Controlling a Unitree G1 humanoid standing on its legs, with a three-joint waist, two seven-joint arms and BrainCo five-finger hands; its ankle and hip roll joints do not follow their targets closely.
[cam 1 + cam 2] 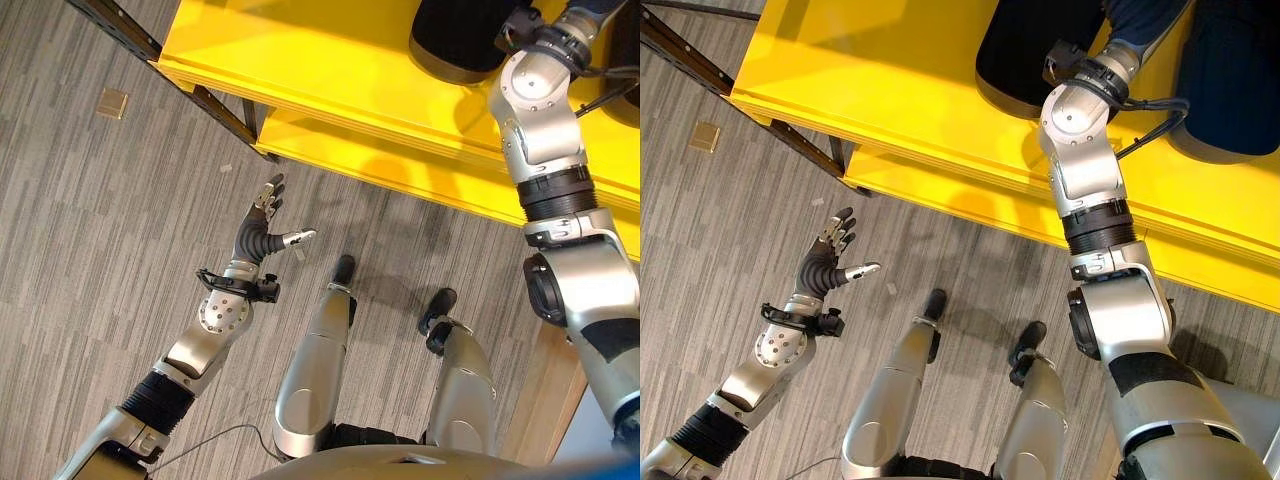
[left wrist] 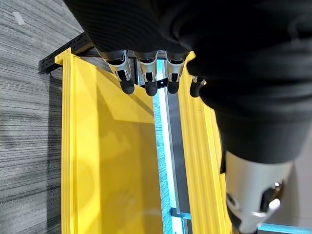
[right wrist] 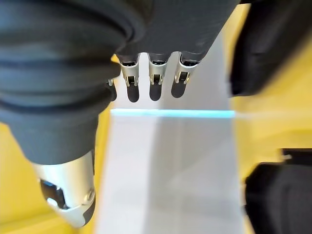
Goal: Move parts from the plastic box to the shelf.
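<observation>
Yellow shelf boards (image 1: 890, 70) run across the upper part of both eye views, in at least two tiers on a dark frame (image 1: 215, 105), above grey wood-pattern flooring (image 1: 100, 230). Two dark rounded parts already rest on the upper tier: one (image 1: 1025, 55) just beside the right arm, another (image 1: 1235, 80) further to the robot's right (what they are cannot be determined). The right arm reaches up over that tier; its hand (image 3: 151, 80) shows in its own wrist view with fingers straight and empty, dark shapes just beside them. The left hand (image 1: 268, 228) hangs low over the floor, well apart from the shelf, fingers spread and thumb out, holding nothing; its wrist view confirms straight, empty fingers (image 2: 146, 78) with the yellow boards beyond. A small tan square (image 1: 112, 102) lies on the floor near the frame. No plastic box can be located from these views. Judgement: at least two parts appear delivered and a placement looks just completed; with both hands empty, the next step would be a return to the box, whose remaining contents cannot be assessed.
</observation>
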